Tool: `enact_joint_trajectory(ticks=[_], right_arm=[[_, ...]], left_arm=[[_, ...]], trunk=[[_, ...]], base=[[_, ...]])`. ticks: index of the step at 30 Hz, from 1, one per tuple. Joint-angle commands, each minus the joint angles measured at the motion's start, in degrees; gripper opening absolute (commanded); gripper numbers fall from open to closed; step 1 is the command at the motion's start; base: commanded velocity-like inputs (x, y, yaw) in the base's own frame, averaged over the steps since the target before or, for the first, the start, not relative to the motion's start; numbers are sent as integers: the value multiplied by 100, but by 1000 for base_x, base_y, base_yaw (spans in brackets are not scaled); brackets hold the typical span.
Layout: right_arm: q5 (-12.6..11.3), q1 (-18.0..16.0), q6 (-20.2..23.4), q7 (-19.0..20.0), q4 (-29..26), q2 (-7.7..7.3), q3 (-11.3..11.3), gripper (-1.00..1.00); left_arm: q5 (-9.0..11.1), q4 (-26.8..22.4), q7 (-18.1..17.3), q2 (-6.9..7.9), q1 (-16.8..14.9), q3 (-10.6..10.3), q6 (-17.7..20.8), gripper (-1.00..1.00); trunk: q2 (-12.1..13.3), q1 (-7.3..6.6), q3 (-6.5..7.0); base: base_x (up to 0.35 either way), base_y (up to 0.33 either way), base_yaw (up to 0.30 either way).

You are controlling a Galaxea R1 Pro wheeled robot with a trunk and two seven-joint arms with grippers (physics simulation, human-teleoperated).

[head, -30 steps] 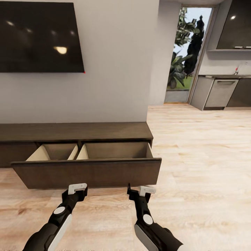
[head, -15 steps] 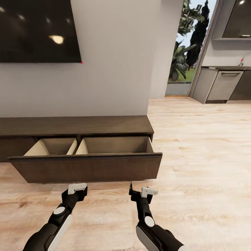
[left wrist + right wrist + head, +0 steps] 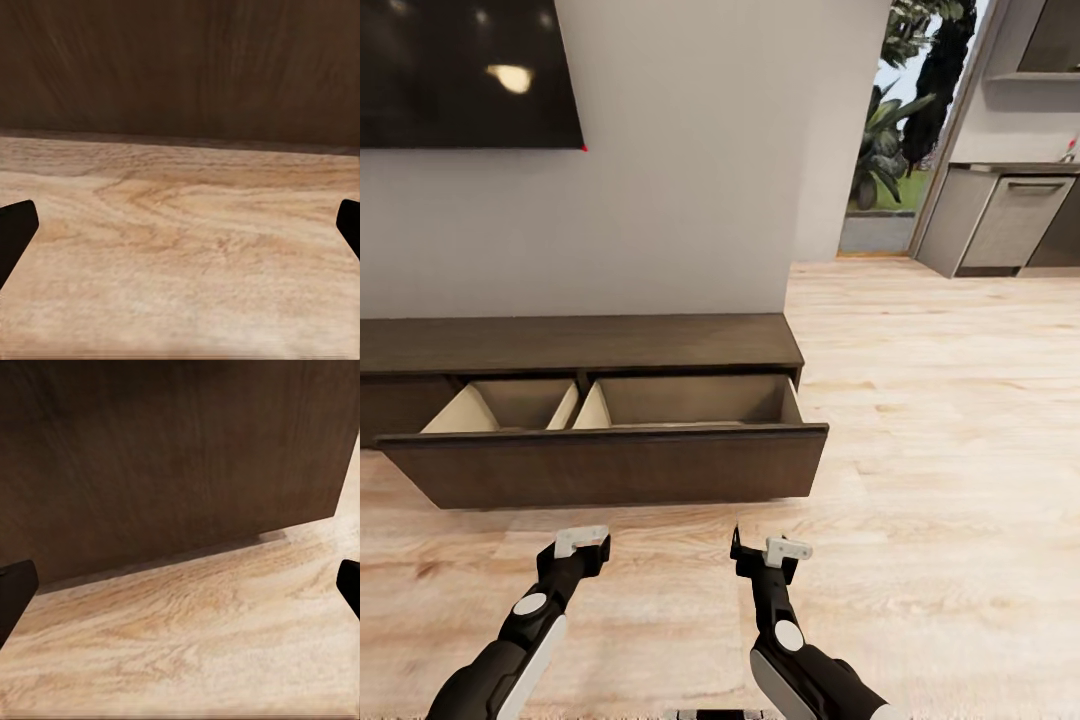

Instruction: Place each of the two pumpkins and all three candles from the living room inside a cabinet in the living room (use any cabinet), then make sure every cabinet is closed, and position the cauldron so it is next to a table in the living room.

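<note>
The long dark-brown cabinet [image 3: 600, 345] stands against the wall with its wide drawer [image 3: 610, 465] pulled out. Two pale beige compartments [image 3: 690, 400] inside it look empty. My left gripper [image 3: 582, 545] hangs open above the floor, a short way in front of the drawer front. My right gripper [image 3: 770, 550] is open too, level with it. The left wrist view faces the dark drawer front [image 3: 180, 67], with the open gripper [image 3: 180, 232] holding nothing. The right wrist view faces the same front [image 3: 165, 450] near its corner, its gripper [image 3: 180, 592] open. The pumpkins, candles, cauldron and table are out of view.
A black TV [image 3: 460, 70] hangs on the grey wall above the cabinet. Light wood floor [image 3: 940, 420] runs to the right, toward a doorway with plants [image 3: 890, 140] and grey kitchen units [image 3: 1010, 220].
The whole view has shifted: cabinet, TV and kitchen sit higher in the picture, and the gap between my grippers and the drawer front has widened. Both grippers remain open.
</note>
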Motion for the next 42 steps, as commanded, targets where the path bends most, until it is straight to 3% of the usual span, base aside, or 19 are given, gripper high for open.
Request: enact_joint_trajectory(ticks=[1,4,7,13,22,42], right_arm=[[-46,-8,-36,-28,-2,-3,33,100],[-25,-8,-133,-22,2,-3,39,100],[127,-8,-518,-20,49,-3,76,100],[406,-8,-931,-19,355,4,137,100],[439,-8,-974,-15,435,26,146,100],[440,-8,-975,-10,447,55,147,100]], left_arm=[[52,-9,55,8,-3,-25,18,100],[47,-9,61,8,-3,-26,16,100],[44,-9,61,8,13,-23,-64,100],[37,-42,40,8,206,-15,-590,100],[36,-54,49,8,258,2,-695,100],[36,-28,50,7,260,18,-694,100]], trunk=[[-4,1,-28],[-8,9,-94],[-12,17,-161],[-13,19,-183],[-13,19,-183],[-13,19,-183]], base=[[0,0,0],[0,0,0],[0,0,0],[0,0,0],[47,25,0],[275,176,0]])
